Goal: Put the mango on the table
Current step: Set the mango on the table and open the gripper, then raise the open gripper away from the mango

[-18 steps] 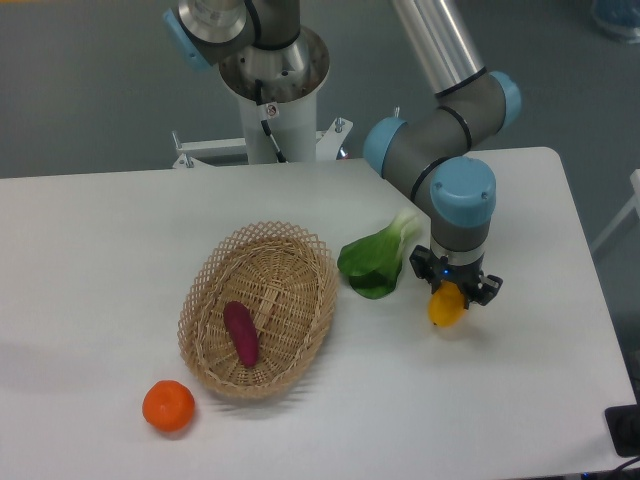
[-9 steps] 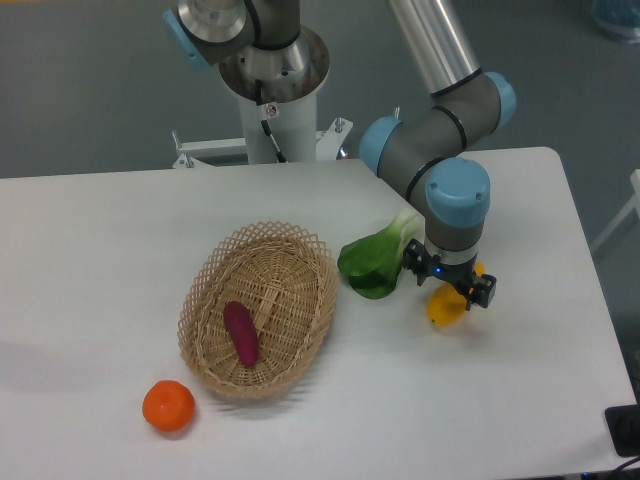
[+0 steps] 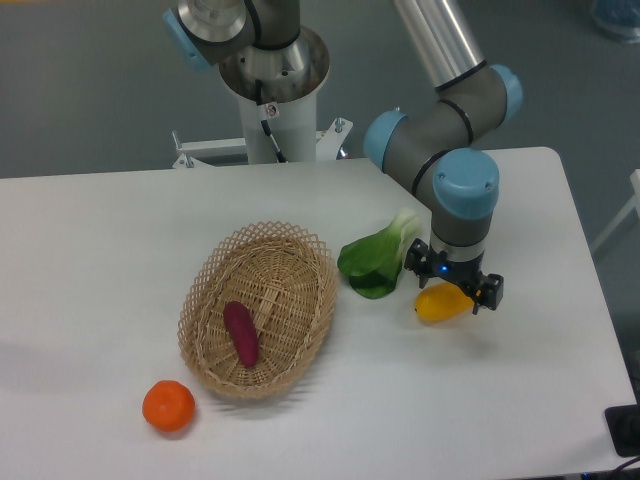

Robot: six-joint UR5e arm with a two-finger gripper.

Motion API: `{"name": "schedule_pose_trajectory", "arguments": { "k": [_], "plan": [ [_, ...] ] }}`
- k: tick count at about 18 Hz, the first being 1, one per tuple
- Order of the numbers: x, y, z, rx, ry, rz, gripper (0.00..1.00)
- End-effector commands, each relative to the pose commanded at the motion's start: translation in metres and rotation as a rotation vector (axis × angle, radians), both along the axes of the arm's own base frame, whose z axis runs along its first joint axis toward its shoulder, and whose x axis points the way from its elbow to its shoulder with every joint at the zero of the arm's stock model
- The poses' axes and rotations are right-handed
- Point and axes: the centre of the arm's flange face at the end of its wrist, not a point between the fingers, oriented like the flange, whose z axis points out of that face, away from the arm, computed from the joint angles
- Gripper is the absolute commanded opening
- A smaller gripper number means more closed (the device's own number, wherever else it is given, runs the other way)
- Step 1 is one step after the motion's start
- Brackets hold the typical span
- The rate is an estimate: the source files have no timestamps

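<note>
The yellow-orange mango (image 3: 435,304) lies on its side on the white table (image 3: 520,400), right of the basket. My gripper (image 3: 455,288) hangs straight down right over the mango's right end. Its black fingers (image 3: 489,291) stand spread on either side of the fruit, and the jaws look open. The mango's right end is hidden under the gripper.
A green bok choy (image 3: 375,261) lies just left of the gripper. An oval wicker basket (image 3: 205,300) holds a purple sweet potato (image 3: 240,333). A round orange tangerine (image 3: 168,406) sits at the front left. The table's right edge is near.
The mango hung upright in the gripper, then tilted, and now lies flat on the table. The gripper shifted slightly.
</note>
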Motion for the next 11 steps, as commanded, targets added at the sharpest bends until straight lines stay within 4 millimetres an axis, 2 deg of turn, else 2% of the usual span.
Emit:
{"name": "schedule_pose_trajectory", "arguments": {
  "k": [6,11],
  "plan": [
    [-0.025,0.008,0.037,-0.021,-0.095,-0.004,1.0],
    [-0.047,0.014,0.057,-0.056,-0.156,-0.03,1.0]
  ]
}}
